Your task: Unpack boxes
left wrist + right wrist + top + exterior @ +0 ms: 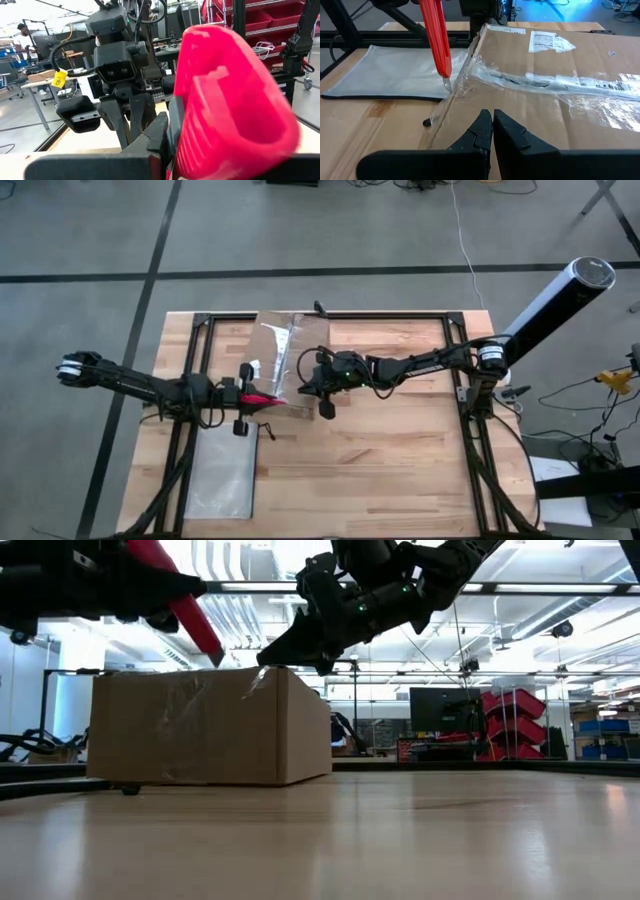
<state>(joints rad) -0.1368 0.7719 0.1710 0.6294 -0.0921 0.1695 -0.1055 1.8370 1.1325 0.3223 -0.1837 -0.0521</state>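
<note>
Overhead, the cardboard box (287, 360) sits on the far middle of the wooden worktop (400, 450), between the 2 arms, with the left end effector (262, 398) at its near left corner and the right end effector (306, 380) over its near right part. The left end effector is clamped on a red utility knife (436, 37); the right wrist view shows the blade tip (448, 85) at the taped seam on the box's edge, where clear packing tape (545, 82) wrinkles across the top beside a white label (547, 41). That view also shows the right end effector's fingers (481, 129) pressed together, holding nothing, just above the box top. The level view alone shows the box standing flat and closed. A translucent mesh pouch (222, 475) lies on the worktop's near left, beside the box. In the left wrist view the knife handle blocks most of the scene; a person (22, 40) stands in the room beyond.
</note>
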